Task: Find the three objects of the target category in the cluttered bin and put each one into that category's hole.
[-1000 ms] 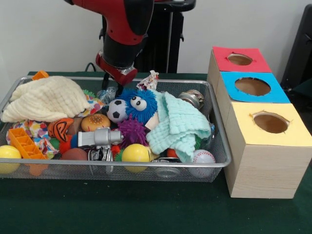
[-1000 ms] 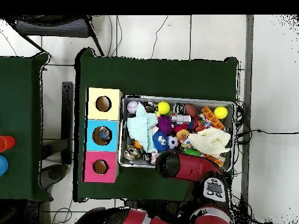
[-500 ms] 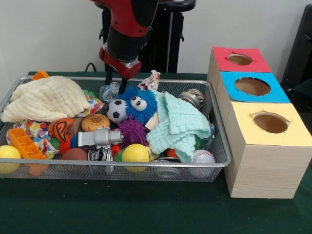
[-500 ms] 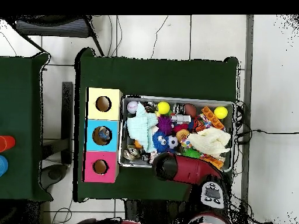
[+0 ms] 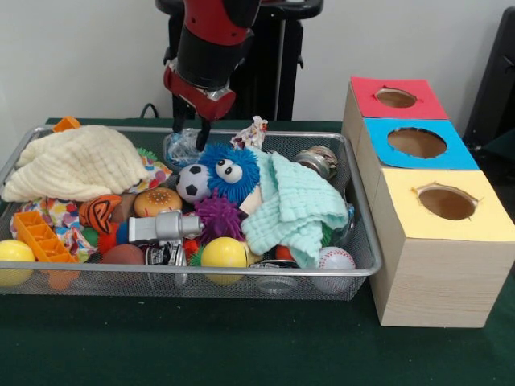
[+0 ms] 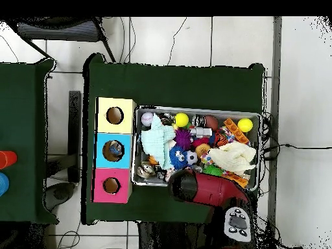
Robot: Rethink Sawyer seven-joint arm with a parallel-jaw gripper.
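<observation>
Over the far rim of the silver wire-mesh bin (image 5: 354, 269), the red and black arm (image 5: 211, 40) has risen, and its pincer (image 5: 191, 129) shows two dark fingertips (image 5: 203, 129) set slightly apart, on either side of a crinkled clear plastic wrapper (image 5: 179, 149); whether they grip anything cannot be told. The bin sits on the dark green bench (image 5: 241, 346) and is crowded with toys. At its left lies a cream waffle-weave cloth (image 5: 76, 161), with an orange ribbed plastic block (image 5: 36, 235) and a yellow ball (image 5: 12, 256) nearer the front. Toward the middle are a black and white soccer ball (image 5: 191, 182), a blue fuzzy creature with big eyes (image 5: 233, 170), a purple spiky ball (image 5: 219, 217), a small toy hamburger (image 5: 157, 201), a grey plastic toy (image 5: 165, 227) and a second yellow ball (image 5: 224, 254). A mint green knitted cloth (image 5: 294, 205) drapes over the right part, with a white baseball (image 5: 335, 259) at the front corner and a shiny metal knob (image 5: 318, 161) behind it. Beside the bin stands a pale wooden box (image 5: 434, 281) with three holes, its tops coloured red (image 5: 394, 97), blue (image 5: 417, 142) and yellow (image 5: 447, 203). From overhead, the arm (image 6: 207, 188) covers the bin's edge (image 6: 194, 109) nearest the robot's base.
</observation>
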